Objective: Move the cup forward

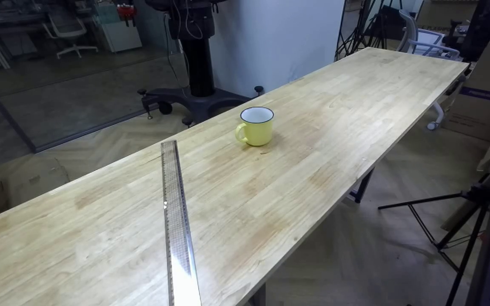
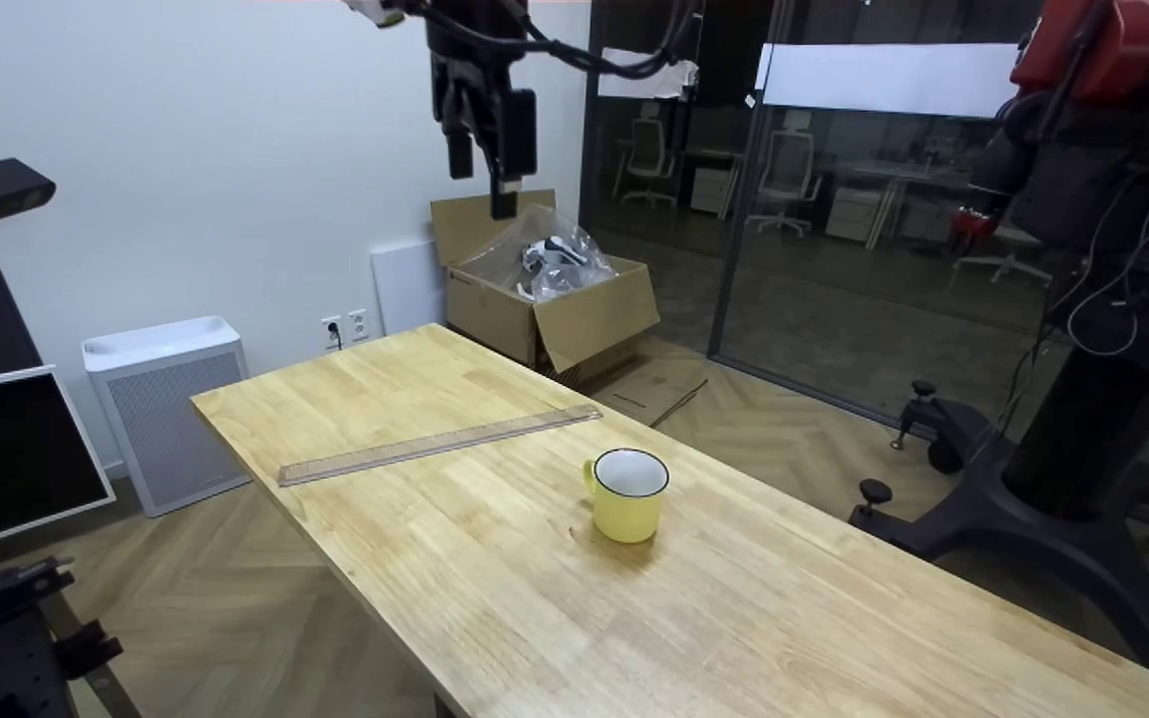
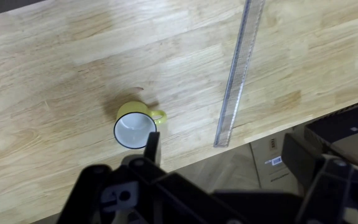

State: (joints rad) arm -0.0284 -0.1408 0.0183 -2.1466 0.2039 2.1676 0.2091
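The yellow cup [image 1: 257, 134] stands upright on the wooden table, with a white interior, a dark thin rim and a small side handle. It also shows in an exterior view [image 2: 626, 511] and in the wrist view [image 3: 134, 129], left of centre, its handle pointing towards the ruler. My gripper [image 2: 483, 187] hangs high above the table, apart from the cup, over the far end in that exterior view. In the wrist view the gripper [image 3: 222, 148] has its fingers wide apart with nothing between them. One fingertip overlaps the cup's rim in the picture only. The gripper is out of view in an exterior view.
A long clear ruler [image 1: 176, 212] lies flat across the table [image 1: 334, 114], on the handle side of the cup. The cup stands fairly near one long table edge. An open cardboard box [image 2: 495, 314] stands on the floor beyond the table. A black wheeled stand [image 1: 200, 68] is beside the table.
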